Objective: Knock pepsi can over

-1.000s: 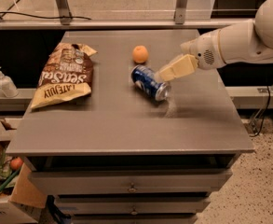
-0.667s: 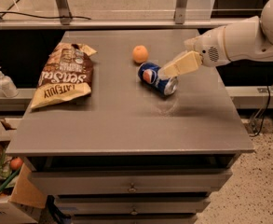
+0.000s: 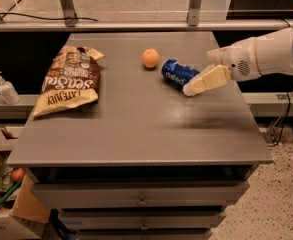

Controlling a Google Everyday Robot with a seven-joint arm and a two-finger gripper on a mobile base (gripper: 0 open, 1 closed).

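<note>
The gripper (image 3: 193,87) hung low over the right side of the table (image 3: 136,134). Whether it was open or closed could not be told. Its tip seemed to touch the pepsi can (image 3: 177,72), which lay on its side right of the orange fruit (image 3: 150,58), dark blue with white lettering. A further push might roll the can into the fruit.

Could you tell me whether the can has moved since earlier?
Yes: the can shifted right and back, now nearly level with the orange; the end effector is at its right end.
</note>
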